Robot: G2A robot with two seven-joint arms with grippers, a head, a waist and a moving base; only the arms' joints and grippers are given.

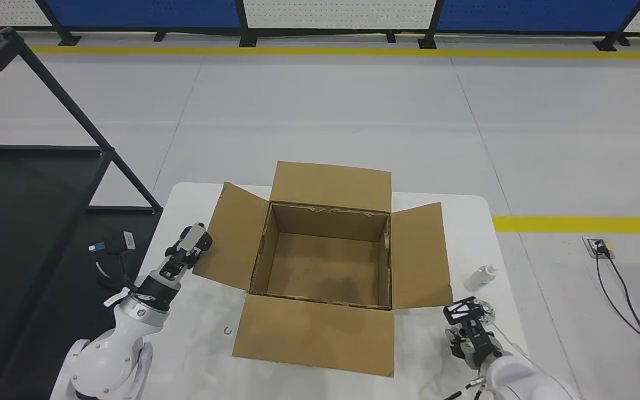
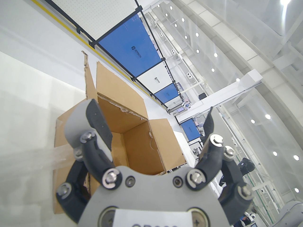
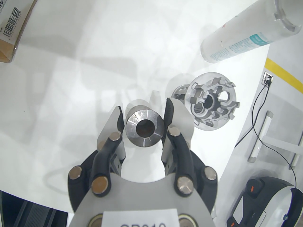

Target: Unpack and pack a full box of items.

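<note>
An open cardboard box (image 1: 318, 348) stands in the middle of the white table (image 1: 470, 225), flaps spread, its inside bare. My left gripper (image 1: 190, 245) sits by the box's left flap. In the left wrist view this gripper (image 2: 152, 109) is open with nothing between its fingers, and the box (image 2: 118, 90) lies beyond it. My right gripper (image 1: 468, 325) is at the table's near right corner. There it (image 3: 144, 116) is part open around an upright metal cylinder (image 3: 144, 128) with a bore through it.
A toothed metal hub (image 3: 210, 105) lies right beside the cylinder. A white bottle (image 1: 481, 277) (image 3: 246, 38) lies a little farther off, near the table's right edge. A small ring-like item (image 1: 229, 331) rests left of the front flap. A box flap corner (image 3: 14, 12) shows labels.
</note>
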